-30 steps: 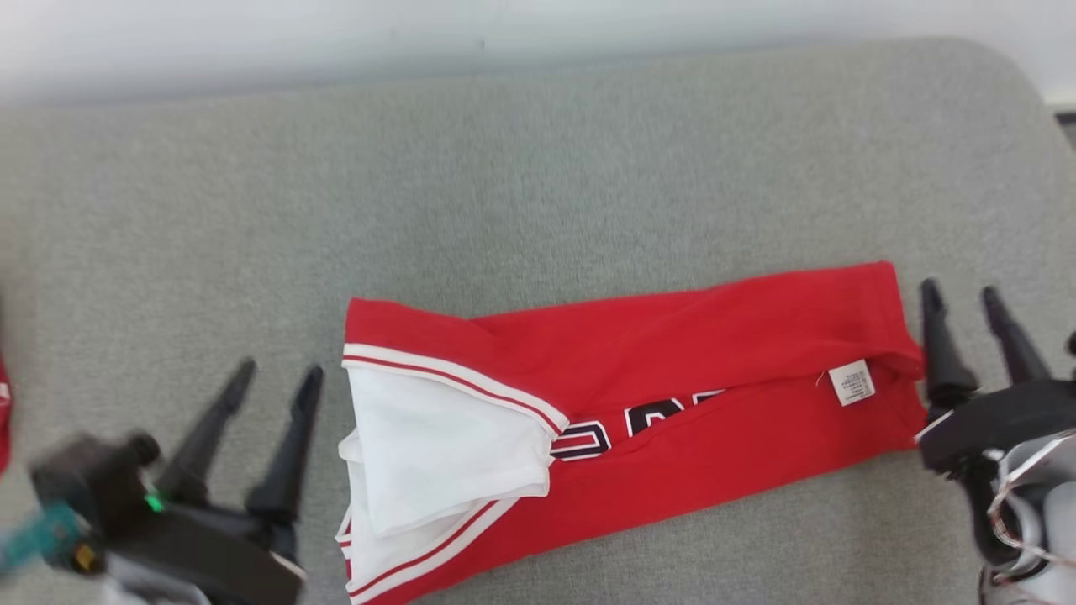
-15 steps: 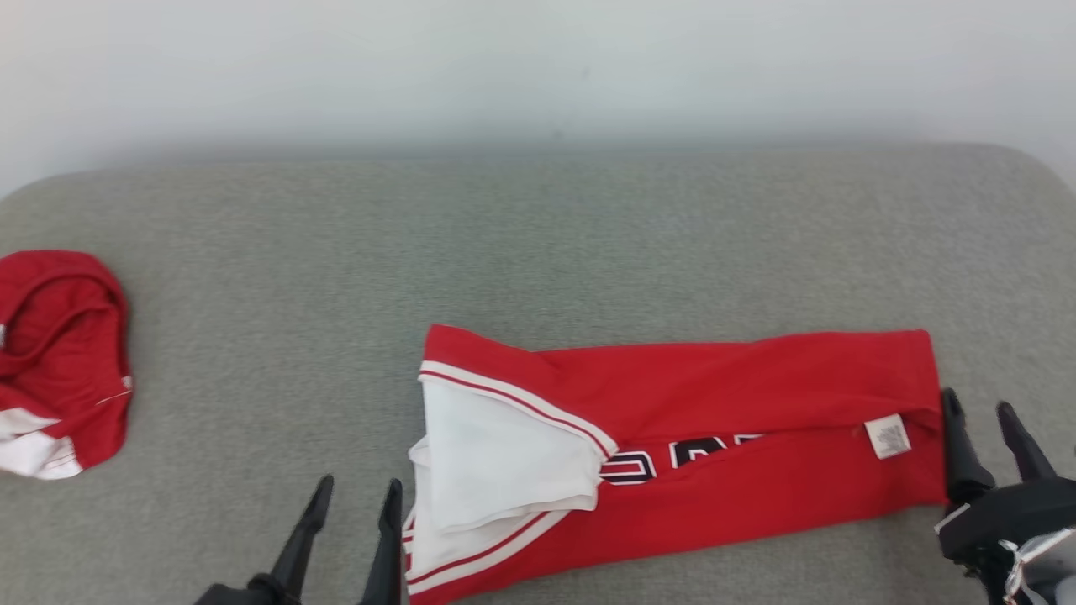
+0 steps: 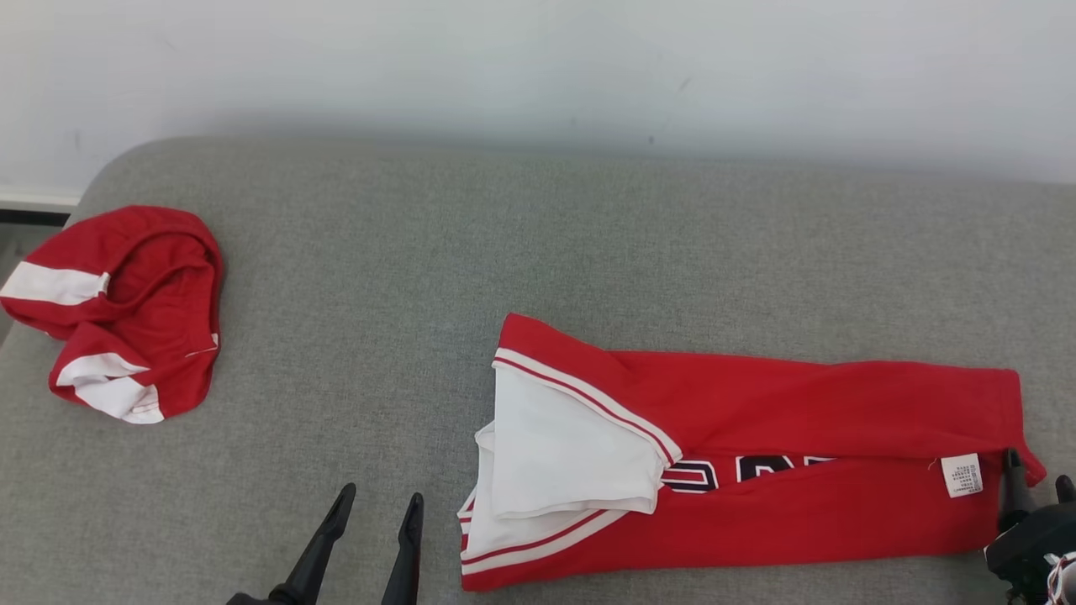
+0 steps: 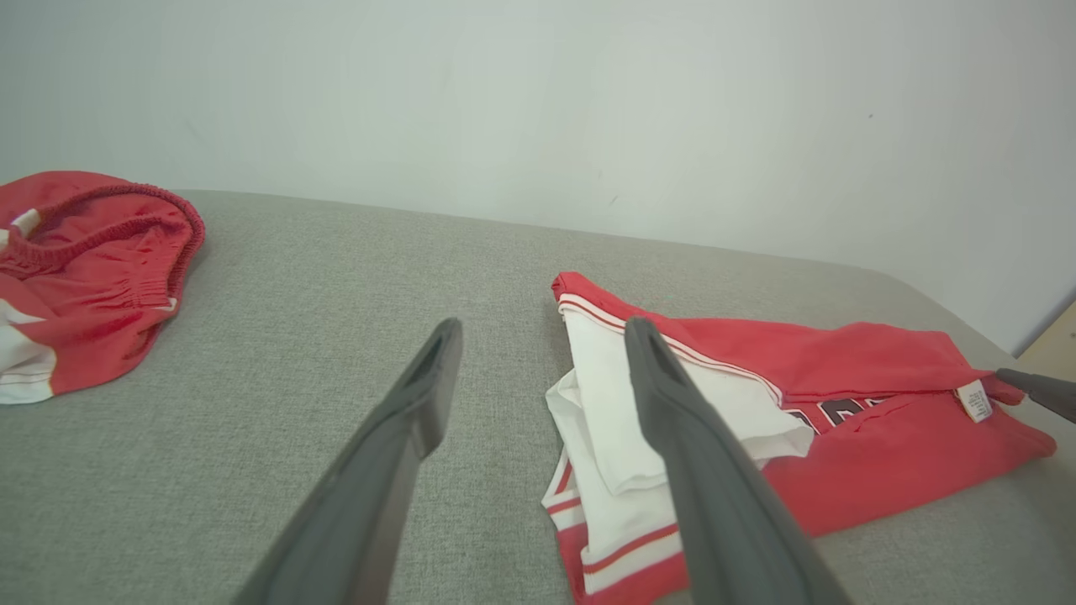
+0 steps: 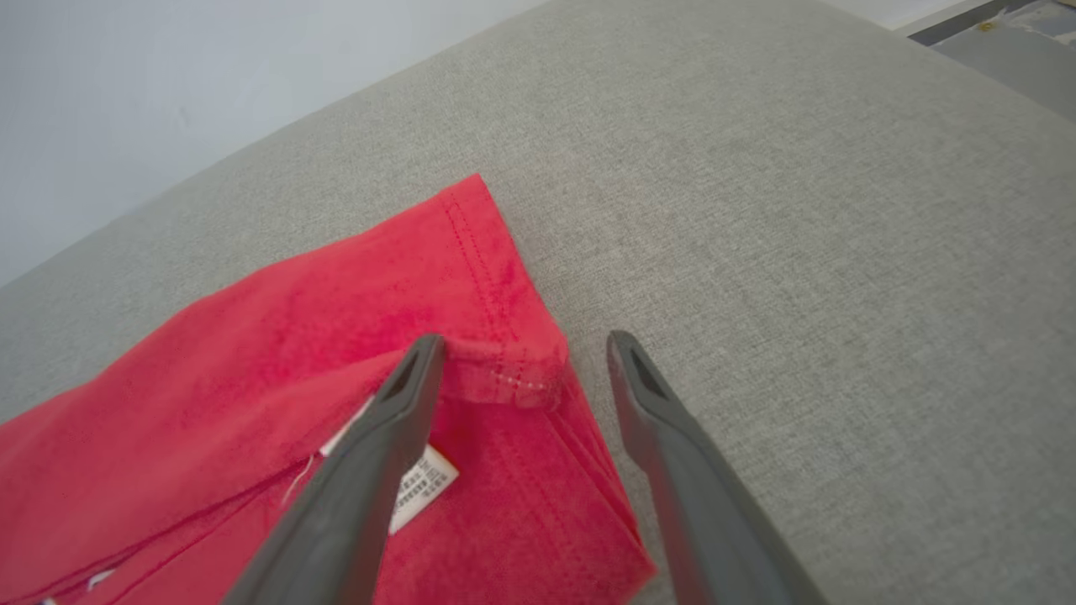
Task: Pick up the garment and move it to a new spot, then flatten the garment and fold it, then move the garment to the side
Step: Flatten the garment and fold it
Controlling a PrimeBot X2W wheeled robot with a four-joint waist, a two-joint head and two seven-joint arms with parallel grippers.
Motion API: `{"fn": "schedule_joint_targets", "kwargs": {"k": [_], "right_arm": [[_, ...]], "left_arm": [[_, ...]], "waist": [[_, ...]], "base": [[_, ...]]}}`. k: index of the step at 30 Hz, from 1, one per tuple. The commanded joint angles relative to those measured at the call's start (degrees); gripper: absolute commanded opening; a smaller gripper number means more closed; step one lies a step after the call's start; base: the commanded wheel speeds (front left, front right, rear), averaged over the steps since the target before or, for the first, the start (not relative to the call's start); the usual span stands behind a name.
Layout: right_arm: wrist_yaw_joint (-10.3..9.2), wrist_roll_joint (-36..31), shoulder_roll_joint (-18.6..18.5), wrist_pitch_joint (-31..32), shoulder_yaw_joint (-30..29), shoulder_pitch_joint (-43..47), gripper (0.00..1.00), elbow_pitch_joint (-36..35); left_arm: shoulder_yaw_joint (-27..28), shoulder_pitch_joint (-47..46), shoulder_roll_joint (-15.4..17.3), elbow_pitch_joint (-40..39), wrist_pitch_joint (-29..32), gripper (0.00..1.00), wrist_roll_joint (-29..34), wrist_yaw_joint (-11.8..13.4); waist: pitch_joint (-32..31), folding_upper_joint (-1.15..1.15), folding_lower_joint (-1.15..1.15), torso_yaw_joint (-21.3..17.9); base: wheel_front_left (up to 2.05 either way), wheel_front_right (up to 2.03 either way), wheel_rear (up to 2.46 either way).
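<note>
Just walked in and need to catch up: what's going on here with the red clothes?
The robot is working on a red and white garment, which lies folded into a long strip on the grey cushion. Both grippers are open and hold nothing: the left gripper sits beside its white end, the right gripper at the labelled end. A second red garment lies crumpled at far left.

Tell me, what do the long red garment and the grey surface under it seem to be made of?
Red garment: likely a soft, matte knit cloth, perhaps cotton; it creases softly and has stitched hems. Grey surface: apparently matte woven upholstery fabric; a fine flecked weave shows, and its corners look rounded and padded.
</note>
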Motion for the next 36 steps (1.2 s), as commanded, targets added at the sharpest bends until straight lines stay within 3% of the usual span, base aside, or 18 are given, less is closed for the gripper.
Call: {"fn": "schedule_joint_targets", "kwargs": {"k": [1,11,13,14,15,16,17,36], "right_arm": [[-0.14,-0.63,0.0,0.04,-0.65,-0.96,1.0,1.19],[-0.14,-2.64,-0.02,-0.4,-1.99,-5.41,0.98,8.94],[-0.14,-2.83,0.07,-0.18,-1.72,-5.53,0.81,9.95],[-0.14,-2.83,0.11,-0.22,-1.57,-5.71,0.65,10.28],[-0.14,-2.71,0.19,-0.23,-1.38,-5.89,0.44,10.55],[-0.14,-2.57,0.22,-0.26,-1.23,-6.09,0.29,10.8],[-0.15,-2.4,0.17,-0.4,-1.2,-6.24,0.0,11.02],[-0.16,-2.14,-6.1,-1.43,0.85,-8.07,0.0,5.65]], "left_arm": [[0.34,0.59,-0.32,0.2,-0.15,1.0,0.74,-0.45],[-0.03,0.42,1.12,1.29,-0.15,1.0,2.06,-3.46],[0.02,0.39,1.43,1.35,-0.15,1.0,1.86,-3.85],[0.05,0.39,1.72,1.46,-0.15,1.0,1.88,-3.93],[0.19,0.32,1.91,1.45,-0.15,1.0,1.93,-4.08],[0.33,0.23,1.98,1.34,-0.15,1.0,1.91,-4.1],[0.47,0.17,2.02,1.25,-0.15,1.0,1.81,-4.1],[2.4,-1.59,3.4,-1.25,-0.15,1.0,3.08,-4.52]], "waist": [[0.82,0.0,0.0,0.35],[2.3,0.0,0.0,0.03],[2.48,0.0,0.0,0.03],[2.6,0.0,0.0,0.01],[2.75,0.0,0.0,-0.07],[2.88,0.0,0.0,-0.17],[2.98,0.0,0.0,-0.26],[3.97,0.0,0.0,-2.9]], "base": [[0.0,0.0,0.0],[0.0,0.0,0.0],[0.0,0.0,0.0],[0.0,0.0,0.0],[0.0,0.0,0.0],[0.0,0.0,0.0],[0.0,0.0,0.0],[0.0,0.0,0.0]]}}
